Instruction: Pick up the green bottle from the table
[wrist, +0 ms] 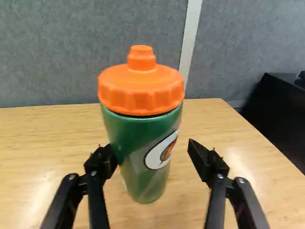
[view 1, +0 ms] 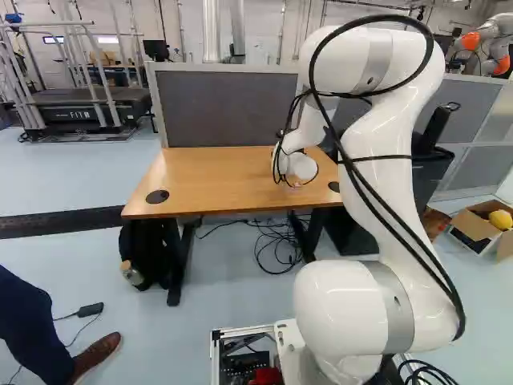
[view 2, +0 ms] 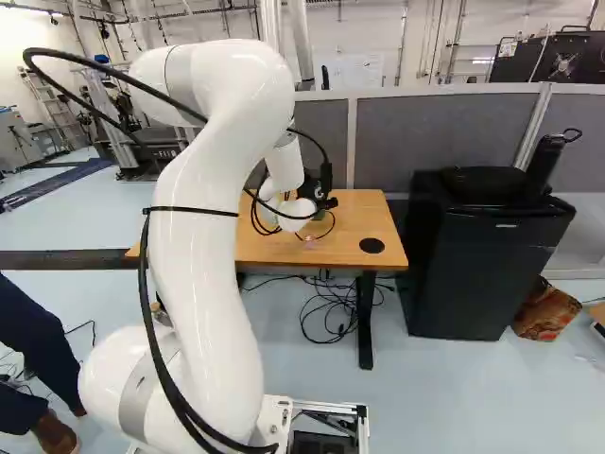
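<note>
Though bottle (wrist: pixel 148 131) looked stiff (weight unclear), smooth sides (wrist: pixel 133 157) could have slipped; grip below orange cap (wrist: pixel 141 90) seemed best. Pincer (wrist: pixel 154 161) stood wide open, holding nothing.

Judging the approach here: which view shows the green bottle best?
The wrist view: the green bottle shows from orange lid to base. The right base view gives only a bit of green past the arm; the left base view shows none I can make out.
</note>
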Available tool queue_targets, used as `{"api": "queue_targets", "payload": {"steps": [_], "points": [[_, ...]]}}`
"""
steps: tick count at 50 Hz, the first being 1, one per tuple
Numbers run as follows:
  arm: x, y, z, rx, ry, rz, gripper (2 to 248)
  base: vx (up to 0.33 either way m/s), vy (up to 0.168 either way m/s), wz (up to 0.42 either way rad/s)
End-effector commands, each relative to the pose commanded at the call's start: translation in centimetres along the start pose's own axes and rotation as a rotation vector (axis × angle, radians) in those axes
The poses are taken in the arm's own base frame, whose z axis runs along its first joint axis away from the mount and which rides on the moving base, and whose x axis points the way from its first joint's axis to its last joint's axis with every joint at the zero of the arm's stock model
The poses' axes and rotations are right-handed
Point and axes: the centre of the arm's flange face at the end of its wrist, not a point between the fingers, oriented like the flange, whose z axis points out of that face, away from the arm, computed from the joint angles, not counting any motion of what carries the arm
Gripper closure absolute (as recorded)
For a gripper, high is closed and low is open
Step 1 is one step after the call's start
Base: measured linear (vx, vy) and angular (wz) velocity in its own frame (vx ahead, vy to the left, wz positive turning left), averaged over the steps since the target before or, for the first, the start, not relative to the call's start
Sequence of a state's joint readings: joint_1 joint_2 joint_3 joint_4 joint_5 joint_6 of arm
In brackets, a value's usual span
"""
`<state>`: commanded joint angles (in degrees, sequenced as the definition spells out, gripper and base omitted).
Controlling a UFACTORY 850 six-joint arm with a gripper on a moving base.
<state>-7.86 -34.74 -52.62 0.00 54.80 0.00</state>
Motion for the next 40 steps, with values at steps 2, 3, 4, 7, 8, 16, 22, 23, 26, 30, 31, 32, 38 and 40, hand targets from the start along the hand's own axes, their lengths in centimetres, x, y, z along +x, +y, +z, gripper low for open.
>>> {"api": "queue_targets", "payload": {"steps": [2,3,4,7,8,16,22,23,26,30,31,32,38,40], "points": [[0.00,0.00,0.00,0.000,0.000,0.000,70,0.000,0.000,0.000],[0.00,0.00,0.00,0.000,0.000,0.000,70,0.000,0.000,0.000],[0.00,0.00,0.00,0.000,0.000,0.000,70,0.000,0.000,0.000],[0.00,0.00,0.00,0.000,0.000,0.000,109,0.000,0.000,0.000],[0.00,0.00,0.00,0.000,0.000,0.000,109,0.000,0.000,0.000],[0.00,0.00,0.00,0.000,0.000,0.000,137,0.000,0.000,0.000],[0.00,0.00,0.00,0.000,0.000,0.000,137,0.000,0.000,0.000],[0.00,0.00,0.00,0.000,0.000,0.000,137,0.000,0.000,0.000],[0.00,0.00,-0.01,0.000,0.000,0.000,137,0.000,0.000,0.000],[-0.01,0.01,-0.10,0.000,-0.001,0.000,137,0.000,0.000,0.000],[-0.02,0.02,-0.15,0.000,-0.001,0.000,137,0.000,0.000,0.000],[-0.03,0.02,-0.20,0.000,-0.002,0.000,137,0.000,0.000,0.000],[-0.09,0.15,-0.65,-0.002,-0.005,0.001,137,0.000,0.000,0.000],[-0.11,0.21,-0.83,-0.004,-0.007,0.001,137,0.000,0.000,0.000]]}}
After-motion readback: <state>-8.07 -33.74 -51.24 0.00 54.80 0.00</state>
